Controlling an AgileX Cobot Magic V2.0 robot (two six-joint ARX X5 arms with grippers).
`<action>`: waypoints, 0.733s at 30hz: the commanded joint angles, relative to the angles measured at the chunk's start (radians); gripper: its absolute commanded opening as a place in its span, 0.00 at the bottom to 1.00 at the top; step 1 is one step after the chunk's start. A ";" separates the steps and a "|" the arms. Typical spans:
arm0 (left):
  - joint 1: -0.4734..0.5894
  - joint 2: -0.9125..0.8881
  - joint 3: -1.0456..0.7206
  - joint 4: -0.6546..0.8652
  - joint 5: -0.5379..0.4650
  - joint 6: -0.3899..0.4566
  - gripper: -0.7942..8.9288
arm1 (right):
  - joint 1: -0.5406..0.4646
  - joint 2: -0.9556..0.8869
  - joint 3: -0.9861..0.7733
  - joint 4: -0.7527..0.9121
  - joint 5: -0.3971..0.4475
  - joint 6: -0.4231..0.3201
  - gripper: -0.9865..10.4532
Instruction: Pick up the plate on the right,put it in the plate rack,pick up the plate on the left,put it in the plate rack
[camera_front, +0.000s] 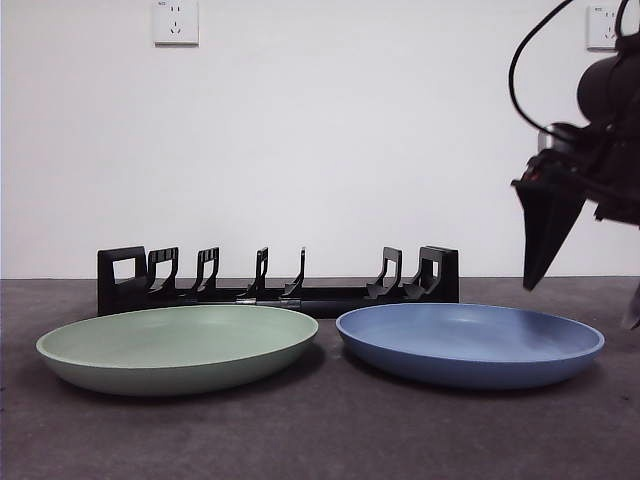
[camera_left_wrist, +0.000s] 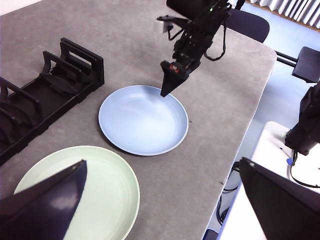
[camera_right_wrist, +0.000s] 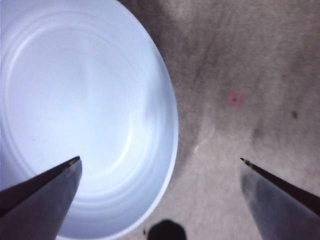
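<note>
The blue plate (camera_front: 470, 340) lies on the right of the grey table and the green plate (camera_front: 180, 345) on the left. Behind them stands the long black plate rack (camera_front: 280, 285), with nothing in its slots. My right gripper (camera_front: 582, 305) hangs open just above the blue plate's right rim. In the right wrist view the right gripper (camera_right_wrist: 160, 160) straddles that rim, one jaw over the blue plate (camera_right_wrist: 75, 110) and the other over bare table. My left gripper (camera_left_wrist: 162, 162) is open and held high above the green plate (camera_left_wrist: 100, 185), holding nothing.
The table's edge (camera_left_wrist: 250, 120) runs close beyond the blue plate (camera_left_wrist: 142, 120), with a dark chair (camera_left_wrist: 245, 22) past it. A small pink mark (camera_right_wrist: 234, 98) shows on the table surface. A white wall with sockets (camera_front: 176, 22) stands behind the rack.
</note>
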 joint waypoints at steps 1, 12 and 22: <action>-0.003 0.006 0.003 0.002 0.002 0.013 0.76 | 0.021 0.027 0.000 0.018 0.007 0.008 0.55; -0.003 0.017 0.003 -0.002 0.000 0.012 0.76 | 0.083 0.079 0.000 0.051 0.071 0.019 0.22; -0.019 0.018 0.003 -0.005 -0.002 0.017 0.76 | 0.083 0.079 0.001 0.075 0.117 0.019 0.07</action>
